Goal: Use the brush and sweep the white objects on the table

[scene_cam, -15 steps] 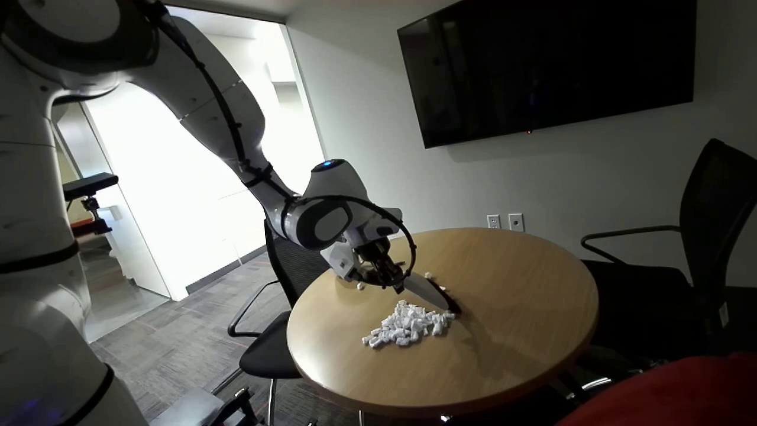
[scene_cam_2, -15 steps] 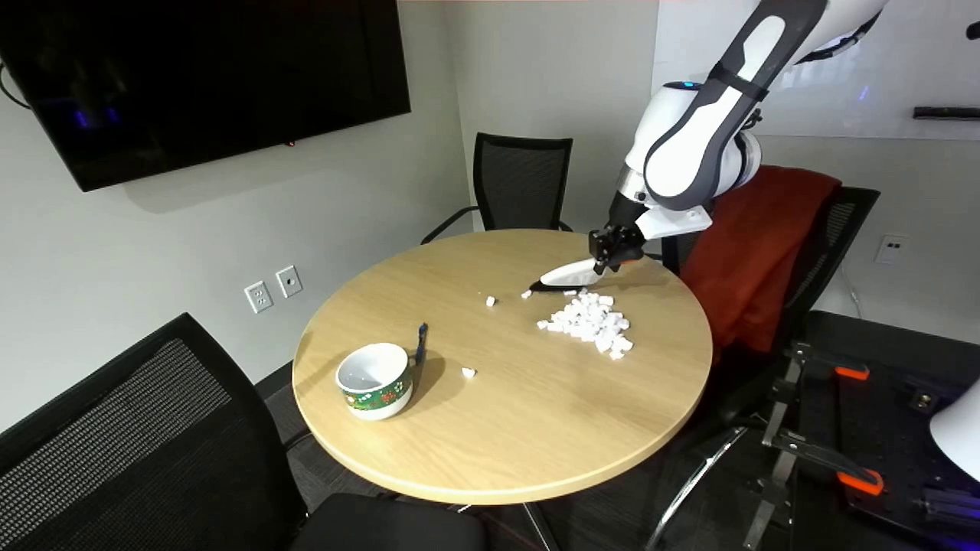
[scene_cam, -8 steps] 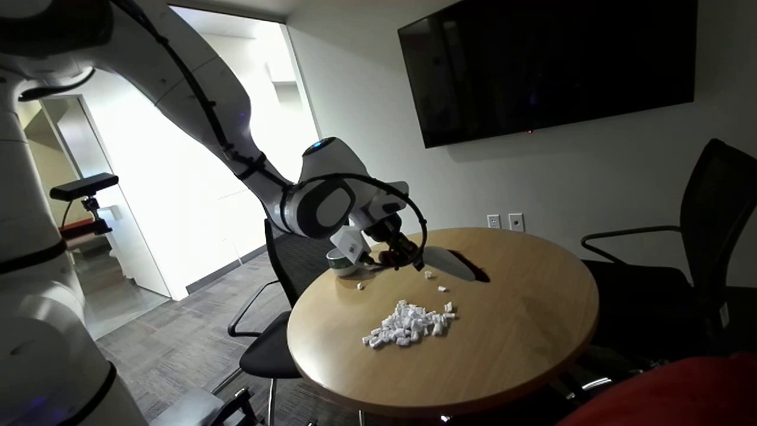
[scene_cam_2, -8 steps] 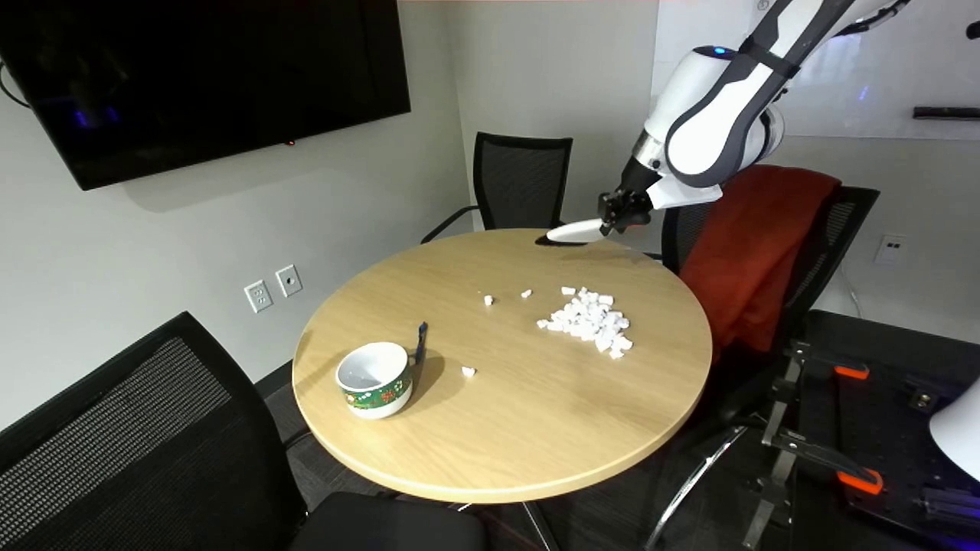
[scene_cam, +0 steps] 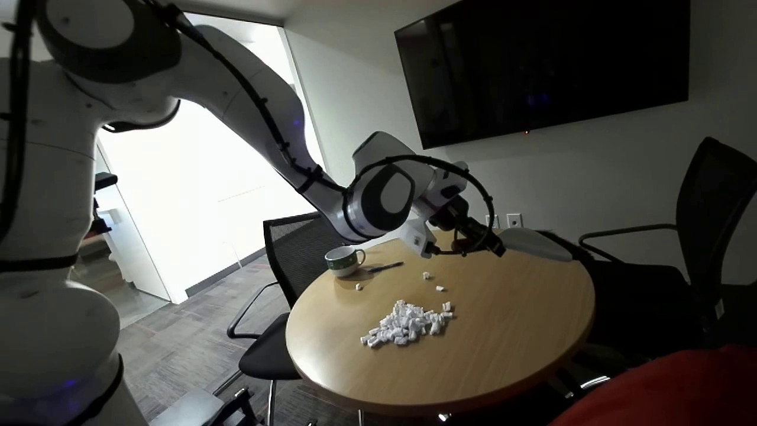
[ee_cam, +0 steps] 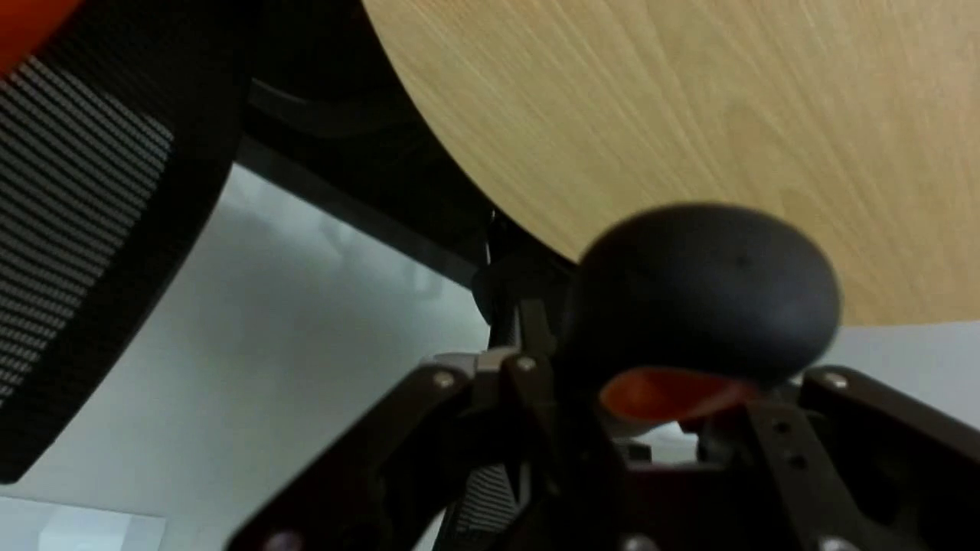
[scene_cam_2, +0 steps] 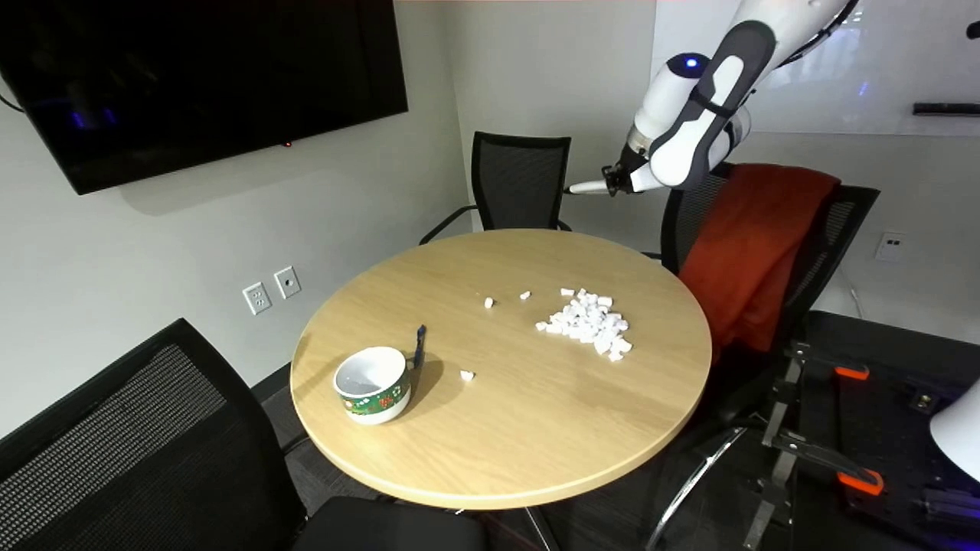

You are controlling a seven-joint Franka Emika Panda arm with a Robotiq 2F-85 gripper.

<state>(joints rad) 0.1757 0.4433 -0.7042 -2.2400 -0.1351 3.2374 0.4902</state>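
My end effector [scene_cam: 495, 243] is gripping one brush [scene_cam: 535, 244], item secured, aloft near the edge of the desk [scene_cam_2: 490, 436], whereon white objects [scene_cam_2: 588, 321], one heap plus strays, are lying well apart from that brush, sweeping, I am judging, unfinished.

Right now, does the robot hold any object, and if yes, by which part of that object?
Yes: the pale-headed, dark-bristled hand brush is held by its rounded black handle, in the closed end effector.
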